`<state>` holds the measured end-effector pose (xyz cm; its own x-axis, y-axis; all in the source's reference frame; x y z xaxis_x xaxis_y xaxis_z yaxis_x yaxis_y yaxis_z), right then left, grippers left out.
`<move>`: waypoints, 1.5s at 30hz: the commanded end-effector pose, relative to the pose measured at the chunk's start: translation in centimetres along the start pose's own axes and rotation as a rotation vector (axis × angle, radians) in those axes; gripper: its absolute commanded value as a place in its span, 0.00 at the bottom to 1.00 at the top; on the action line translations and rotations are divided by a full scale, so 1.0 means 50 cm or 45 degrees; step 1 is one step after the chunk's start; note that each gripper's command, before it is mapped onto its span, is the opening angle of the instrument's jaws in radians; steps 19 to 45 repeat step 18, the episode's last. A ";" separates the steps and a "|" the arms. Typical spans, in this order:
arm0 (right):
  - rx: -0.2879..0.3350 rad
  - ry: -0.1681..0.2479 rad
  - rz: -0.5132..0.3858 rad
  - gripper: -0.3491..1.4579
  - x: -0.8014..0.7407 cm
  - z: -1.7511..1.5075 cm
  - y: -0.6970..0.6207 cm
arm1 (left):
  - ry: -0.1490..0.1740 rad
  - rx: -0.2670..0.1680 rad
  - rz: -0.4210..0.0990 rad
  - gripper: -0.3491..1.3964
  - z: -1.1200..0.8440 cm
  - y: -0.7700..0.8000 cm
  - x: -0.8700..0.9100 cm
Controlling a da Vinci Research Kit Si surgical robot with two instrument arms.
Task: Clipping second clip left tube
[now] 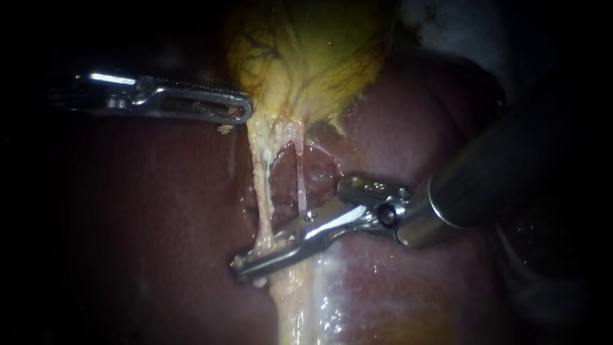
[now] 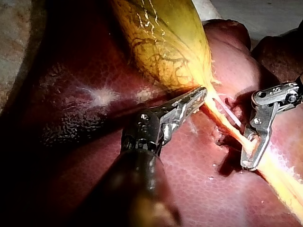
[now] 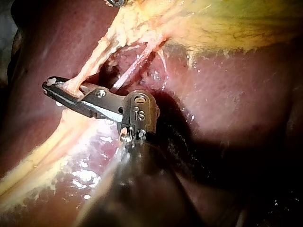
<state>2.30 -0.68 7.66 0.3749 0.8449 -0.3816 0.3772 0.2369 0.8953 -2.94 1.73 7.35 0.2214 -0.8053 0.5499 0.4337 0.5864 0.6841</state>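
Observation:
The yellow gallbladder (image 1: 306,57) hangs over the dark red liver (image 1: 147,217). Two tubes run down from its neck: a thick pale left tube (image 1: 260,185) and a thin pinkish right tube (image 1: 300,182). My left instrument (image 1: 246,114) comes in from the left, its jaws shut on the edge of the gallbladder's neck (image 2: 202,92). My right instrument (image 1: 246,265) reaches across from the right. Its long jaws lie across the lower end of the left tube and are closed on it from both sides (image 3: 54,92). The right tube passes behind those jaws. A pale clip shows on the upper part of the left tube.
Pale fatty tissue (image 1: 300,306) runs down from below the right instrument's jaws. A reddish pocket of liver (image 1: 319,172) shows between the two tubes. The right instrument's thick shaft (image 1: 498,172) covers the liver on the right.

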 end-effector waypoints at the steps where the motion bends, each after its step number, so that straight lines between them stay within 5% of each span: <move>1: 0.000 -0.001 0.007 0.00 0.0001 0.0000 0.0001 | -0.001 0.000 0.000 0.00 0.0000 0.0000 -0.0001; 8: -0.038 -0.039 0.020 0.00 0.0001 -0.0008 0.0008 | -0.001 0.000 0.000 0.00 0.0000 0.0000 -0.0001; 45: -0.038 -0.039 0.019 0.00 0.0000 -0.0009 0.0007 | 0.000 0.001 0.000 0.00 0.0000 0.0001 -0.0001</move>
